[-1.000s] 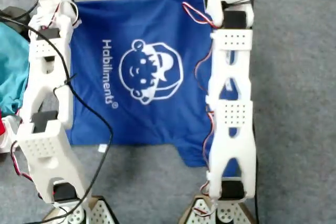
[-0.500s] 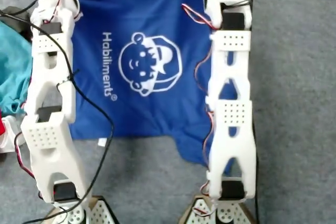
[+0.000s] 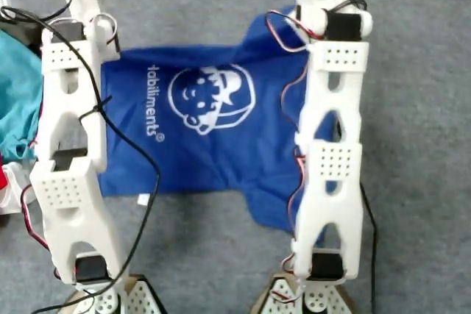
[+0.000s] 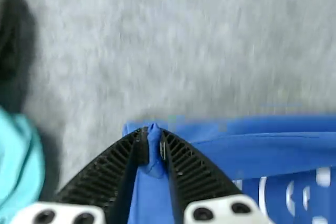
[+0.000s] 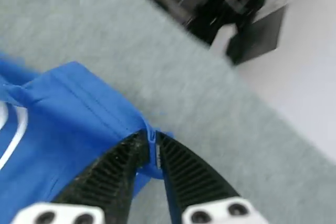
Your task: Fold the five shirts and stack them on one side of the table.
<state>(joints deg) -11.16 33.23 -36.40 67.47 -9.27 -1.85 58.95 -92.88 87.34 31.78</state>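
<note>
**Left claw (image 4: 152,129) and right claw (image 5: 152,139) both clamp the blue shirt (image 3: 199,152)**

Your left claw is closed on a small fold at the blue shirt's far left corner. The cloth is pinched between the ribbed fingers (image 4: 123,156) and pokes out just past their tips. Your right claw is likewise closed, on a stitched edge at the shirt's far right, with the fabric falling away beneath it.

From above, the shirt lies print-up on the grey table (image 3: 419,108) between the two arms. One sleeve spreads under the right arm, near its base. That view does not show the pinches; the wrist views do. The left wrist view also catches the teal shirt (image 4: 16,166) just beside the left claw. The right wrist view shows dark furniture beyond the table's far edge.

By count you have two arms and two claws. There are more than two shirts, among them one blue and one teal, the teal bunched at the table's left edge. A red scrap (image 3: 4,178) lies below the teal shirt; too little of it shows to name it.
</note>
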